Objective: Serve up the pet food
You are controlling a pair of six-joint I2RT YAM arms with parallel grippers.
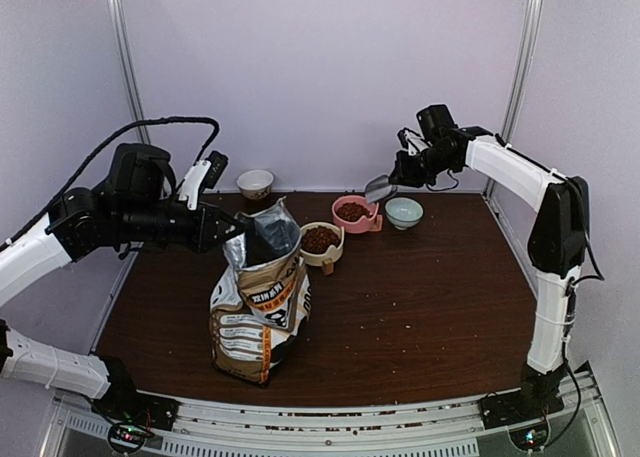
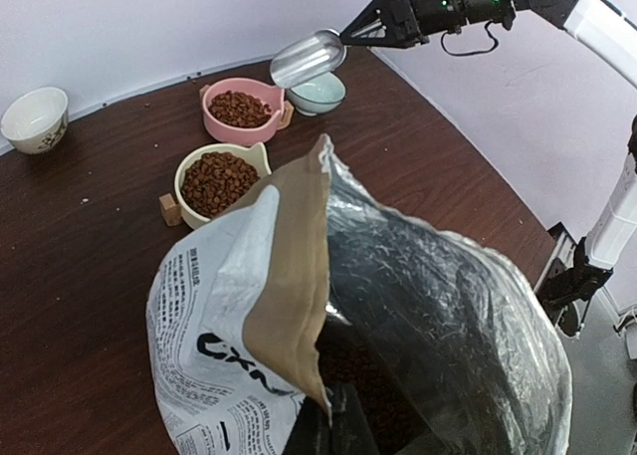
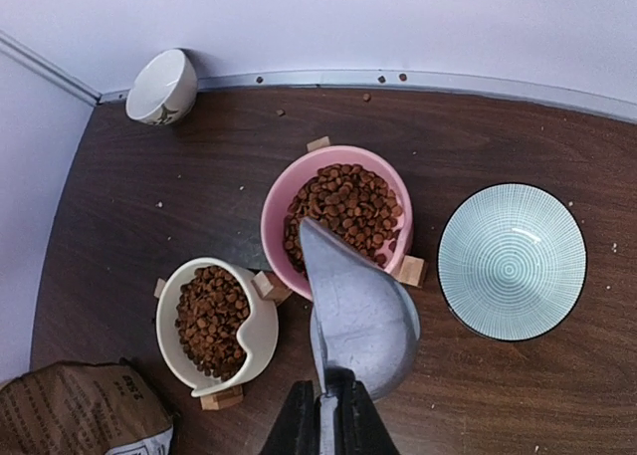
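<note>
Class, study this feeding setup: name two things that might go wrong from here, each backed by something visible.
1. The left gripper holds the bag only by its open rim. If that grip slips, the bag may sag shut or topple, spilling its contents on the table.
2. The scoop in the right gripper hangs over the pink bowl, already full of pet food. A swing towards the empty blue bowl might clip a rim.
</note>
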